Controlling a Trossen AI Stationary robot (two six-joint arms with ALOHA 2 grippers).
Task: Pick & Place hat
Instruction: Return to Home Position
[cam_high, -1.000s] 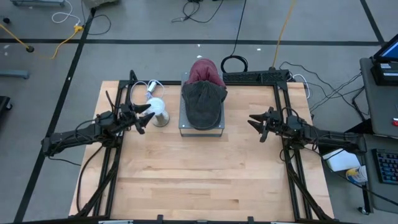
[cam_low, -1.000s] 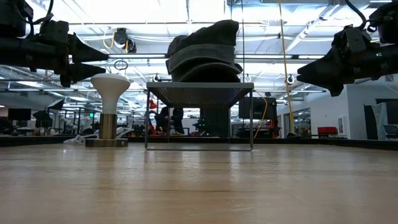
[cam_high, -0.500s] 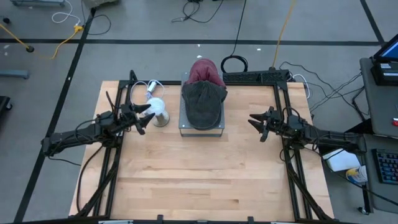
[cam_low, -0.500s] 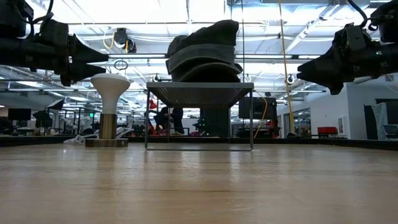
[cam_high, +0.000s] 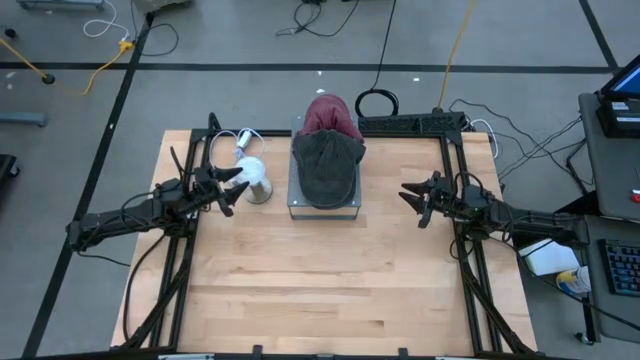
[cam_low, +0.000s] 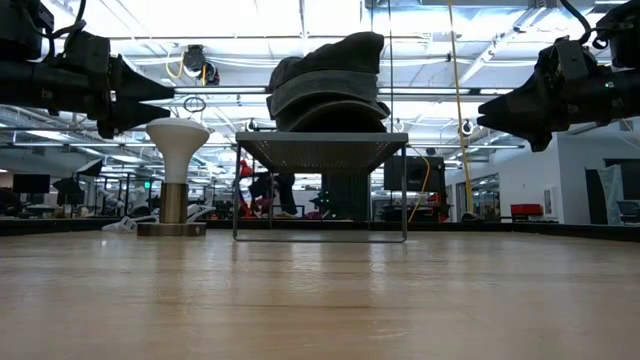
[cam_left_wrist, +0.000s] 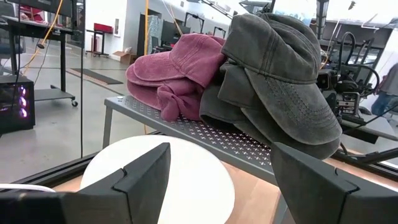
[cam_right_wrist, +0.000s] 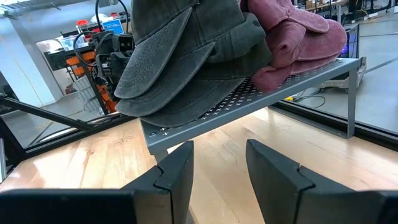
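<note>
The fingers of the left gripper are spread apart above the table's left side, just beside the white stand. Those of the right gripper are likewise apart, near the shelf on its right. From above, the black caps lie stacked on the shelf with maroon caps at its far end. The pale wooden table stands on a grey floor strewn with cables.

At table height the near boards blur. The shelf stands on thin legs with the black stack on top, and the maroon caps are hidden behind it. Bright ceiling lights fill the room; dim shapes under the shelf are hard to make out.

The left wrist view shows the stand's round top beyond its parted fingers, its base cut off. The right wrist view shows brims overhanging the perforated shelf edge; the number of black caps cannot be counted surely.
</note>
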